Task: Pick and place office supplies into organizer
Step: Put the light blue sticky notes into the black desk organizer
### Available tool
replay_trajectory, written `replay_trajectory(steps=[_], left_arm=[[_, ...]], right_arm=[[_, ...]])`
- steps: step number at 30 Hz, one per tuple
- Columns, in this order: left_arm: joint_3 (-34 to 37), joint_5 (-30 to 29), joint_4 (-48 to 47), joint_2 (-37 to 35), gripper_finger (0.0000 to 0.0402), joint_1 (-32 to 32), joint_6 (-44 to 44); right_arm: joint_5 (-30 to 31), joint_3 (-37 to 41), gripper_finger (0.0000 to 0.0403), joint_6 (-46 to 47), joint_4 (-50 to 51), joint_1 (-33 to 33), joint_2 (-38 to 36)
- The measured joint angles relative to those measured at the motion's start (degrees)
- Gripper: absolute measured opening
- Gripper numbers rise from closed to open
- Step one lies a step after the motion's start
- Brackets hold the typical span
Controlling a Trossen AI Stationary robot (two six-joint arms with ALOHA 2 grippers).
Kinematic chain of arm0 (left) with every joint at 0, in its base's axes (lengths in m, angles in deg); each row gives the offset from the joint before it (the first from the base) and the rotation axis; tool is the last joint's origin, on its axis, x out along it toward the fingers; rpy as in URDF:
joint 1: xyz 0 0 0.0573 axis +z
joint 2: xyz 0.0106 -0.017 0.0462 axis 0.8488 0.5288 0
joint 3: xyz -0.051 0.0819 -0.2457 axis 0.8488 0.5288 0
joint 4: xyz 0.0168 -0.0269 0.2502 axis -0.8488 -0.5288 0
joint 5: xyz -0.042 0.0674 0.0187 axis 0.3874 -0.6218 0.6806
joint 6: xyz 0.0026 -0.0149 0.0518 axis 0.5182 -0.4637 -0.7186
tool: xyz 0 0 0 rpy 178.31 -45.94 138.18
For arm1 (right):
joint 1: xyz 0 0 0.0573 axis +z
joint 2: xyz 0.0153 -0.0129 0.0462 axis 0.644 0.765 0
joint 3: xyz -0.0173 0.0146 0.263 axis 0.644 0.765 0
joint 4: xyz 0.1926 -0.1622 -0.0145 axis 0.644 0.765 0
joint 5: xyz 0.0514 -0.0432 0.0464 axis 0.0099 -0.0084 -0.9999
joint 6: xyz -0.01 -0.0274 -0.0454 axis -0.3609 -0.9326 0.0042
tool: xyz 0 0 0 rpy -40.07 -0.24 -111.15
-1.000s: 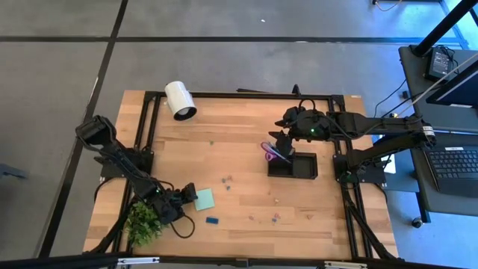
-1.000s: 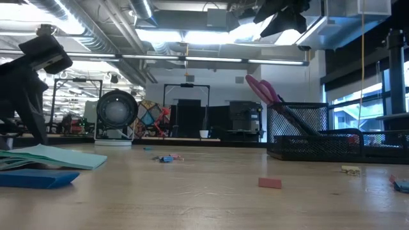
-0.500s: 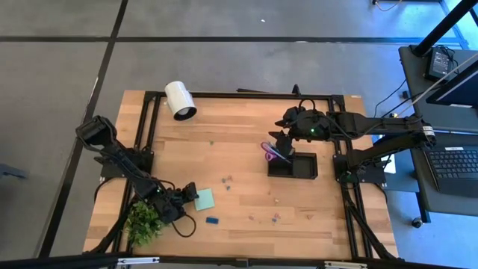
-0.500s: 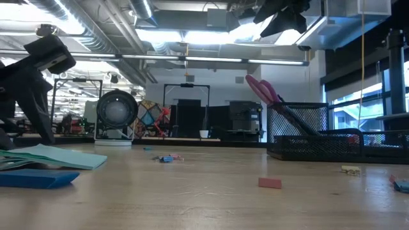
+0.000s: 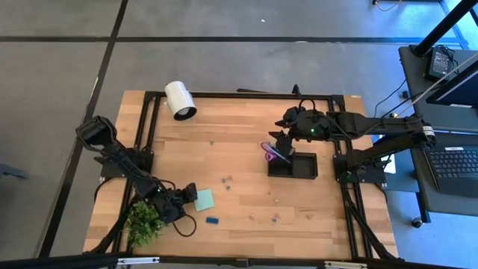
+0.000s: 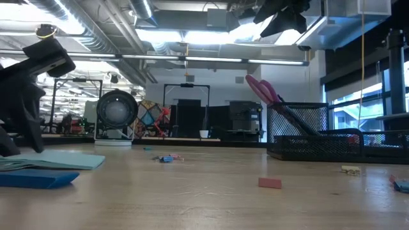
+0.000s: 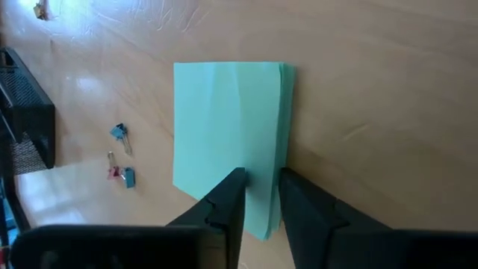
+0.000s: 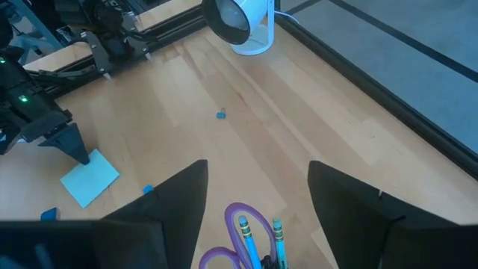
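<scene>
Nearest you, at the table's front left, your left gripper (image 5: 187,199) sits low at the edge of the notepad (image 5: 203,199), next to the plant (image 5: 143,219). In its wrist view the fingers (image 7: 226,203) are nearly together, with only a thin gap, and the pad's near edge (image 7: 228,142) runs into that gap; you cannot tell whether they actually pinch it. The pad lies flat on the table (image 5: 239,119). A blue block (image 5: 212,220) lies just beside it toward the front, and small clips (image 5: 225,180) are scattered further in, with more (image 5: 275,217) near the front middle.

Farther back on the right stands the organizer (image 5: 292,165), with the purple scissors (image 5: 270,152) and pens (image 8: 278,236) standing in its taller end, handles up. Your right gripper (image 5: 278,139) hovers just above them; its fingers (image 8: 170,202) are spread wide and hold nothing.

At the far left corner, the white lamp stands upright on its base
</scene>
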Motion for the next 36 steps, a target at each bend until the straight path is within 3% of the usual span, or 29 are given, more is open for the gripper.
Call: replay_trajectory(steps=[14, 20, 22, 27, 36], left_arm=[[0.0, 0.19, 0.01, 0.0, 0.0041, -0.02, 0.02], [0.0, -1.25, 0.01, 0.0, 0.0038, -0.02, 0.51], [0.0, -1.55, 0.01, 0.0, 0.0038, -0.02, 0.52], [0.0, -1.51, 0.01, 0.0, 0.0038, 0.02, 0.5], [0.0, -1.49, 0.01, 0.0, 0.0033, 0.07, 0.55]], right_arm=[[-0.01, 0.0, 0.0234, 0.04, 0.01, -0.01, 0.0], [-0.58, 0.0, 0.0234, 6.46, 0.0, 0.0, 0.0], [-3.78, 0.0, 0.0234, 7.75, -0.27, 0.0, 0.14], [-13.62, 0.0, 0.0234, 5.73, -5.01, 2.12, 5.56], [-13.75, -0.18, 0.0234, -6.28, -22.66, 6.31, 17.48]])
